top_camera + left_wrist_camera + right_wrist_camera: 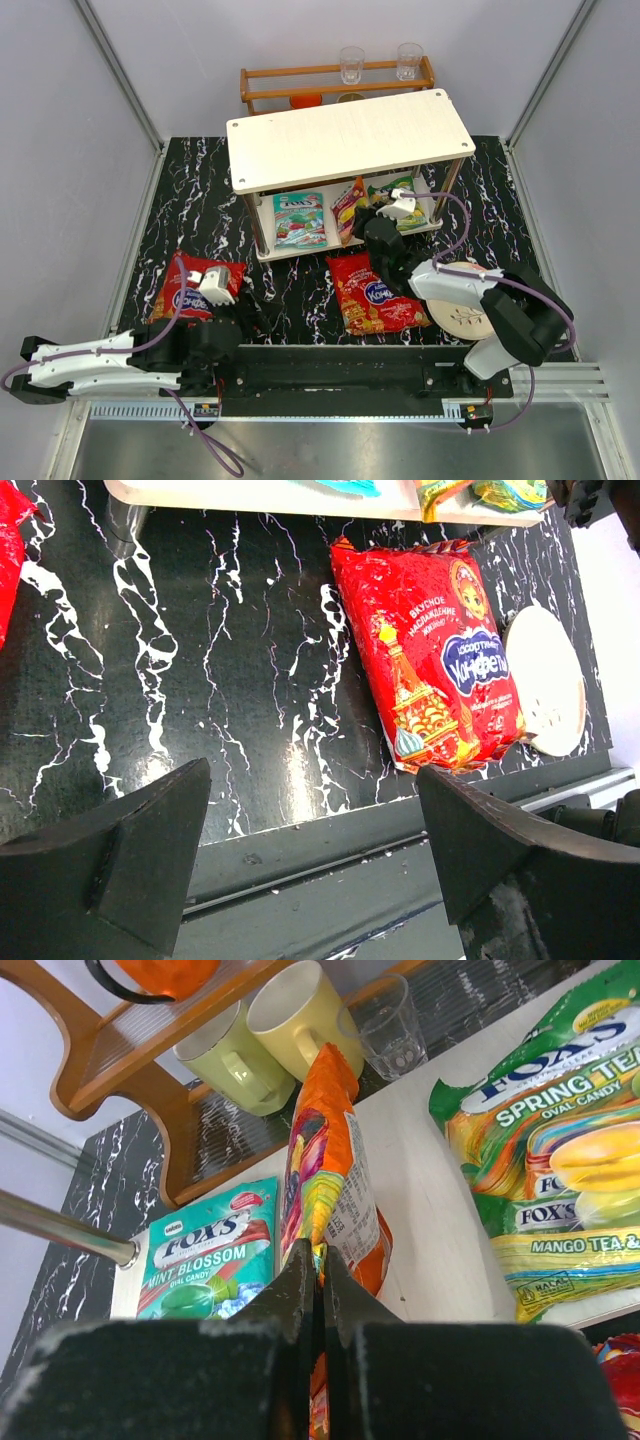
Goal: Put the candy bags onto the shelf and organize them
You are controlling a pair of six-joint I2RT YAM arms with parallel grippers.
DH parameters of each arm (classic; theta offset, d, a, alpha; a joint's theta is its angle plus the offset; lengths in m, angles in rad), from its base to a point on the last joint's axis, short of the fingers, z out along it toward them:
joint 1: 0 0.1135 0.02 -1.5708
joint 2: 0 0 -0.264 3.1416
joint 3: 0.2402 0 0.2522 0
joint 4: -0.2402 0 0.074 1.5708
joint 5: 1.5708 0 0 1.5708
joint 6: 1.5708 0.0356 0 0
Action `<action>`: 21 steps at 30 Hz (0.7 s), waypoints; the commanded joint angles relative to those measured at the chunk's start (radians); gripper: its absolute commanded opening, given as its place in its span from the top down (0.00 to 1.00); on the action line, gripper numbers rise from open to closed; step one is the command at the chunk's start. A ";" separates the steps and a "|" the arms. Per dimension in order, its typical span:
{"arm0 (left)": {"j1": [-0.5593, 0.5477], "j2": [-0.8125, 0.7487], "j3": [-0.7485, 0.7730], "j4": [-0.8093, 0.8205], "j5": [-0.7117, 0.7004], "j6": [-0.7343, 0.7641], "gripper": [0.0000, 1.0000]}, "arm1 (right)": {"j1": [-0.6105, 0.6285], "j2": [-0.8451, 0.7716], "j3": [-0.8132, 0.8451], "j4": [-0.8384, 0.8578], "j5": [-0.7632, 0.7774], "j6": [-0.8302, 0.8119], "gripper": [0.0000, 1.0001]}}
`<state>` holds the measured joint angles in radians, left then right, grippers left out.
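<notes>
Glossy plastic, likely light and slippery: our right tool (pixel 318 1257) pinches the red-orange candy bag (pixel 335 1150) by its edge seam, the firmest hold; left tool (pixel 312 780) gapes empty.

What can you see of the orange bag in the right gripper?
The orange bag is a small, glossy plastic packet, orange and red, with a colourful print and fine text on one side. It stands upright on edge over the shelf's lower board, between the teal bag and the green bag. The right gripper is shut on its near seam. Its top looks crumpled. Whether it touches its neighbours is unclear.
</notes>
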<state>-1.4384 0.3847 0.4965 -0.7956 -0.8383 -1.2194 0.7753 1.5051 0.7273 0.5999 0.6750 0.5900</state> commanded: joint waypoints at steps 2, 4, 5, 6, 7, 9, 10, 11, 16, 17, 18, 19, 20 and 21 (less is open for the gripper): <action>0.003 -0.020 0.034 -0.036 -0.031 0.000 0.13 | -0.018 0.053 0.064 0.041 0.058 0.143 1.00; 0.003 -0.035 0.033 -0.045 -0.033 -0.002 0.13 | -0.019 0.064 0.067 0.029 0.048 0.172 1.00; 0.001 -0.040 0.033 -0.047 -0.033 -0.003 0.14 | -0.019 0.069 0.069 0.026 0.043 0.180 1.00; 0.003 -0.050 0.030 -0.047 -0.033 -0.002 0.14 | -0.022 0.072 0.069 0.014 0.037 0.188 1.00; 0.003 -0.053 0.028 -0.048 -0.033 -0.002 0.14 | -0.024 0.075 0.076 0.006 0.023 0.204 1.00; 0.003 -0.058 0.028 -0.048 -0.033 -0.002 0.14 | -0.028 0.079 0.080 -0.018 0.012 0.221 1.00; 0.003 -0.058 0.028 -0.051 -0.033 0.000 0.14 | -0.031 0.083 0.078 -0.022 -0.001 0.232 1.00; 0.003 -0.056 0.030 -0.051 -0.031 -0.002 0.14 | -0.034 0.084 0.077 -0.020 -0.005 0.240 1.00; 0.003 -0.063 0.028 -0.056 -0.027 -0.006 0.14 | -0.044 0.099 0.072 -0.034 -0.026 0.290 1.00; 0.001 -0.063 0.028 -0.056 -0.027 -0.006 0.14 | -0.044 0.101 0.070 -0.037 -0.028 0.295 1.00; 0.001 -0.064 0.027 -0.054 -0.025 -0.006 0.14 | -0.044 0.109 0.070 -0.040 -0.028 0.301 1.00; 0.003 -0.066 0.025 -0.057 -0.025 -0.008 0.15 | -0.042 0.109 0.069 -0.045 -0.031 0.316 1.00; 0.003 -0.069 0.027 -0.060 -0.025 -0.009 0.15 | -0.045 0.110 0.066 -0.046 -0.031 0.326 1.00; 0.003 -0.073 0.028 -0.065 -0.025 -0.014 0.15 | -0.045 0.110 0.063 -0.046 -0.034 0.333 1.00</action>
<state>-1.4384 0.3302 0.4969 -0.8631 -0.8425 -1.2251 0.7368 1.6047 0.7650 0.5491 0.6529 0.8604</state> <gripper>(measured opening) 0.855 0.021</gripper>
